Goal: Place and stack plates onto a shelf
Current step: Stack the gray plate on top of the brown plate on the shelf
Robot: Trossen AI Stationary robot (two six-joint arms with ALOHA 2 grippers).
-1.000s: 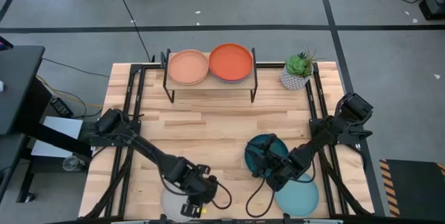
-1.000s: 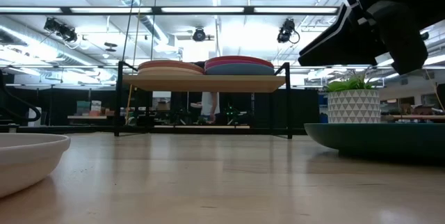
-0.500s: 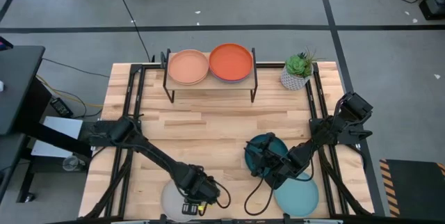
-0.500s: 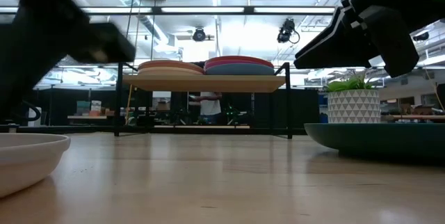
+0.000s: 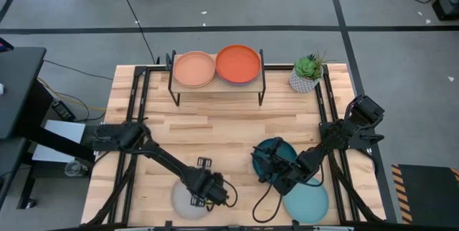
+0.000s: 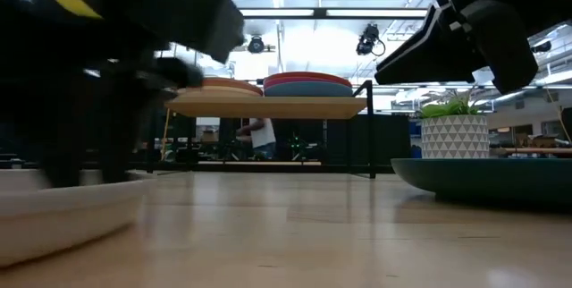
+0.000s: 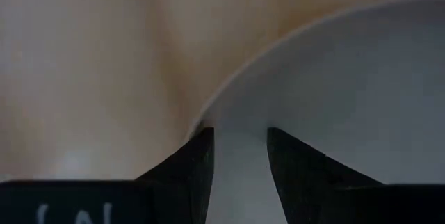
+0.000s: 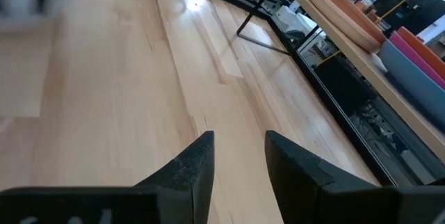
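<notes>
At the table's near edge the left gripper [image 5: 208, 190] is down over the grey plate [image 5: 185, 201], at its right rim. From the left wrist camera its fingers [image 7: 195, 165] stand a little apart, with the pale plate [image 7: 334, 92] showing between and beyond them; I cannot tell whether they touch it.

The right gripper [image 5: 267, 166] hovers over the teal plate [image 5: 281, 149], right of centre on the table [image 5: 215, 134]. Its fingers [image 8: 198, 161] are parted with nothing between them, only bare wood past them.

Near that arm at the front lies the aqua plate [image 5: 310, 204].

At the back stands the shelf [image 5: 217, 87], with two stacks side by side on it: a terracotta plate [image 5: 194, 68] tops the left one, an orange plate [image 5: 238, 64] the right. In the low view, magenta and blue rims show under the orange. A potted plant [image 5: 306, 73] sits just right of the shelf.
</notes>
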